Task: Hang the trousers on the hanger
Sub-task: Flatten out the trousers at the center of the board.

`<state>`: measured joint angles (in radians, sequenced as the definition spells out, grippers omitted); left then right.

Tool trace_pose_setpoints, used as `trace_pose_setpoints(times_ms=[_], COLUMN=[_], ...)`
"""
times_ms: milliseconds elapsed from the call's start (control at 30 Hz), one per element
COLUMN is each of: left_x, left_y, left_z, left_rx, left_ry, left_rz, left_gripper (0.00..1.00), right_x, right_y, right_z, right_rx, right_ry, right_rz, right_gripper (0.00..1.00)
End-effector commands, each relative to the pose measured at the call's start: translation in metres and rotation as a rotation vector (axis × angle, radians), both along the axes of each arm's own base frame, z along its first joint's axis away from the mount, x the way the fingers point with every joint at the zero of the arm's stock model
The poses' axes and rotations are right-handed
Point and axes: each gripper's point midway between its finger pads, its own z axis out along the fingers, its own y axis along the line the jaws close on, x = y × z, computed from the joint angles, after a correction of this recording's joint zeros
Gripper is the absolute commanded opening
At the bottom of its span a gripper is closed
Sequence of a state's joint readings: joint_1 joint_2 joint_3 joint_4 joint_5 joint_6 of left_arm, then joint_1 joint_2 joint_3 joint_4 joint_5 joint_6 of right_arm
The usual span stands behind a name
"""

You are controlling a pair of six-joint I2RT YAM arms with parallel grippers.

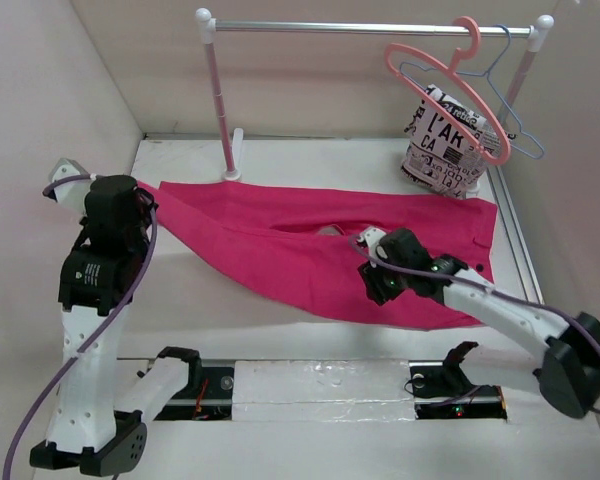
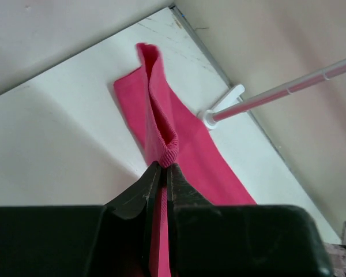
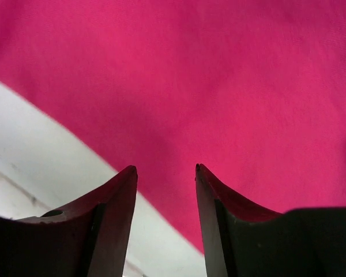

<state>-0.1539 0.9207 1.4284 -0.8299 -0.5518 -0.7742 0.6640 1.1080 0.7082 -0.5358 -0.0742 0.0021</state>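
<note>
The magenta trousers (image 1: 310,245) lie spread across the white table, legs pointing left. My left gripper (image 1: 145,205) is shut on the ribbed cuff end of a leg (image 2: 161,135), lifting it into a fold at the table's left side. My right gripper (image 1: 378,290) is open, hovering just over the trousers (image 3: 219,86) near their front edge, nothing between its fingers. The salmon-pink hanger (image 1: 450,85) hangs by its hook on the rail (image 1: 370,28) at the back right.
A thin light-blue wire hanger (image 1: 505,100) hangs beside the pink one. A white bag with black lettering (image 1: 445,145) sits under them. The rail's left post (image 1: 220,100) stands on its foot (image 2: 219,112) behind the trousers. Walls enclose the table.
</note>
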Motion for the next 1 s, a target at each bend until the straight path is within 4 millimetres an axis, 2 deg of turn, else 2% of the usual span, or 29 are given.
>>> trace_pose_setpoints(times_ms=[0, 33, 67, 133, 200, 233, 267, 300, 367, 400, 467, 500, 567, 633, 700, 733, 767, 800, 833, 900, 933, 967], left_x=[-0.009, -0.019, -0.025, -0.040, -0.044, -0.048, -0.047, -0.048, -0.055, -0.056, -0.057, -0.054, -0.048, -0.043, -0.040, -0.040, -0.041, -0.041, -0.043, -0.046, -0.047, -0.049], left_y=[0.016, 0.021, 0.026, 0.036, 0.037, 0.036, 0.033, 0.033, 0.040, 0.042, 0.045, 0.044, 0.043, 0.041, 0.040, 0.041, 0.042, 0.042, 0.042, 0.042, 0.042, 0.043], left_z=[0.004, 0.011, 0.021, 0.046, 0.053, 0.058, 0.056, 0.054, 0.050, 0.053, 0.061, 0.069, 0.076, 0.079, 0.081, 0.079, 0.076, 0.076, 0.073, 0.065, 0.062, 0.061], left_rx=[0.053, 0.059, 0.063, 0.089, 0.101, 0.096, 0.094, 0.096, 0.112, 0.117, 0.129, 0.129, 0.134, 0.136, 0.142, 0.146, 0.153, 0.158, 0.160, 0.171, 0.175, 0.181], left_ry=[0.008, -0.019, -0.049, -0.108, -0.104, -0.116, -0.116, -0.117, -0.117, -0.128, -0.146, -0.169, -0.177, -0.189, -0.202, -0.198, -0.190, -0.187, -0.185, -0.171, -0.162, -0.161], left_rz=[0.067, 0.090, 0.113, 0.149, 0.143, 0.138, 0.118, 0.117, 0.150, 0.163, 0.175, 0.172, 0.166, 0.160, 0.152, 0.152, 0.155, 0.153, 0.153, 0.149, 0.148, 0.158], left_gripper=[0.00, 0.00, 0.00, 0.00, 0.00, 0.00, 0.00, 0.00, 0.00, 0.00, 0.00, 0.00, 0.00, 0.00, 0.00, 0.00, 0.00, 0.00, 0.00, 0.00, 0.00, 0.00], right_x=[0.059, 0.072, 0.085, 0.094, 0.099, 0.093, 0.087, 0.073, 0.053, 0.035, 0.016, -0.005, -0.026, -0.052, -0.069, -0.081, -0.102, -0.103, -0.111, -0.115, -0.117, -0.112], right_y=[0.035, 0.043, 0.047, 0.056, 0.064, 0.067, 0.070, 0.060, 0.057, 0.046, 0.042, 0.039, 0.038, 0.035, 0.033, 0.035, 0.027, 0.027, 0.020, 0.011, 0.006, 0.011], right_z=[0.048, 0.043, 0.048, 0.040, 0.027, 0.022, 0.025, 0.007, -0.007, -0.027, -0.046, -0.063, -0.074, -0.081, -0.083, -0.079, -0.084, -0.084, -0.083, -0.075, -0.077, -0.062], right_rx=[0.086, 0.079, 0.082, 0.076, 0.061, 0.060, 0.082, 0.068, 0.081, 0.071, 0.072, 0.044, 0.044, 0.035, 0.045, 0.065, 0.075, 0.077, 0.083, 0.078, 0.055, 0.089], right_ry=[-0.189, -0.195, -0.206, -0.163, -0.108, -0.085, -0.085, -0.050, -0.019, 0.036, 0.101, 0.152, 0.207, 0.248, 0.292, 0.308, 0.361, 0.364, 0.380, 0.365, 0.375, 0.338], right_rz=[0.060, 0.066, 0.063, 0.088, 0.099, 0.103, 0.089, 0.072, 0.048, 0.028, 0.024, 0.044, 0.048, 0.069, 0.054, 0.073, 0.051, 0.054, 0.034, 0.024, 0.013, 0.025], right_gripper=[0.52, 0.53, 0.53, 0.55, 0.56, 0.56, 0.56, 0.57, 0.57, 0.57, 0.57, 0.55, 0.55, 0.54, 0.52, 0.52, 0.51, 0.51, 0.50, 0.50, 0.50, 0.52])
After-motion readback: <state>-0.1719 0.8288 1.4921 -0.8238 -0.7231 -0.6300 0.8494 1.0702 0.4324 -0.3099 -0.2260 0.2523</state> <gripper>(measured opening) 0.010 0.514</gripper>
